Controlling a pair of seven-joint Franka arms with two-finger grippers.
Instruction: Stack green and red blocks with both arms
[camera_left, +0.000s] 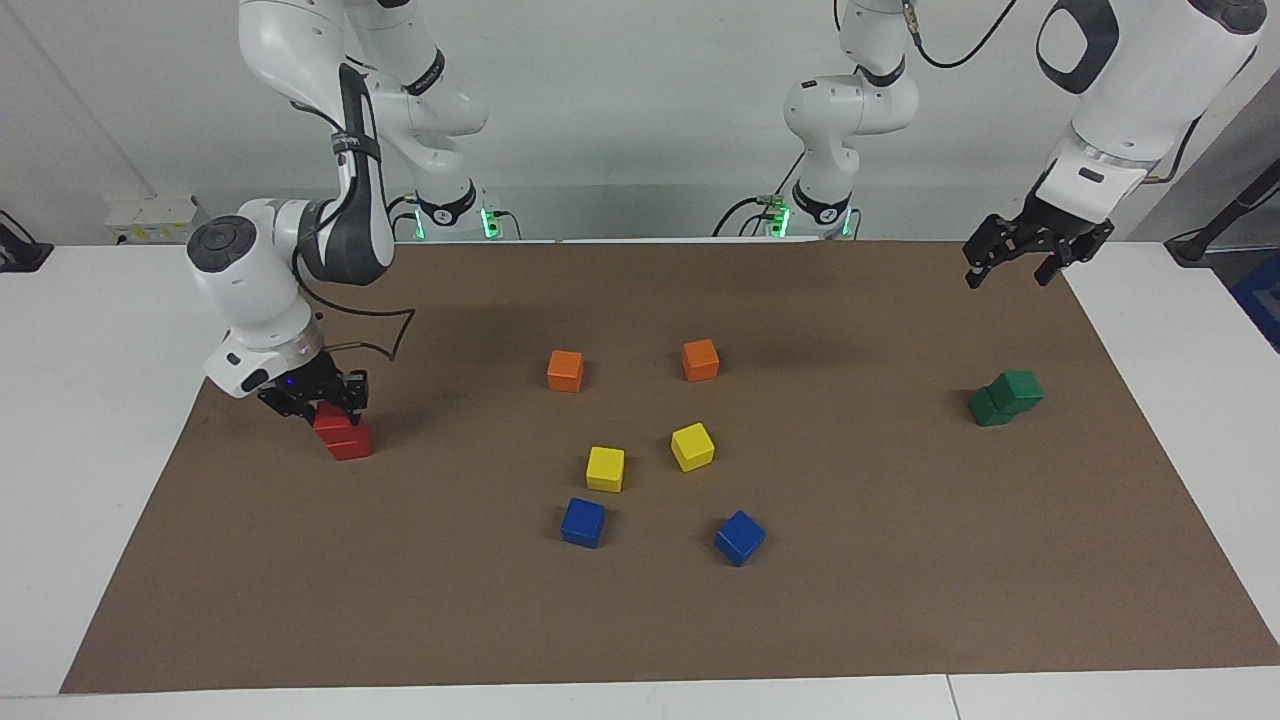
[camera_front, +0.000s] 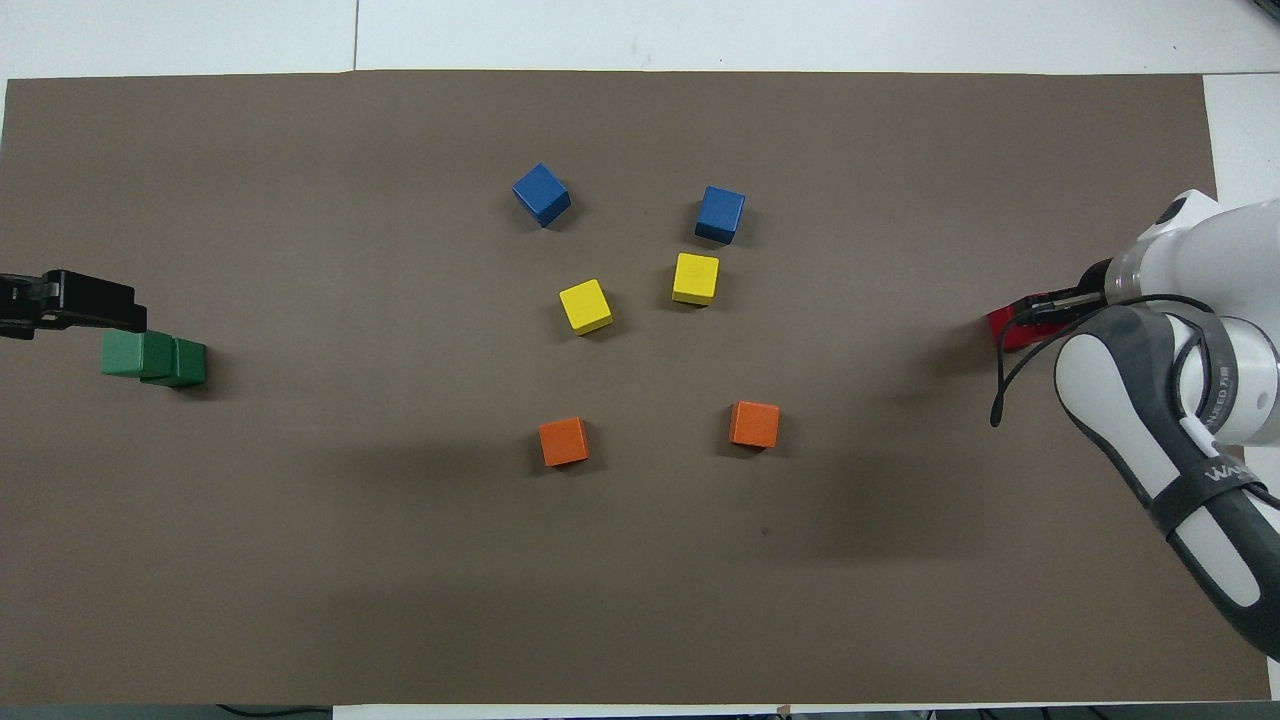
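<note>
Two red blocks (camera_left: 343, 434) sit stacked, the right gripper (camera_left: 312, 404) pinching the top one. Left gripper (camera_left: 1030, 258) hangs wide apart above the green stack (camera_left: 1006, 397).

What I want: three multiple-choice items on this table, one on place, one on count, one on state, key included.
1. Against the yellow cubes, the orange cubes lie: A nearer to the robots; B farther from them; C on them.
2. The blue cubes number: A one; B two; C three.
3. The right pincer is: A open above the mat; B shut on the upper red block; C shut on a yellow cube.
Key: A, they sit higher in the facing view; B, two show; B, it grips that block.
</note>
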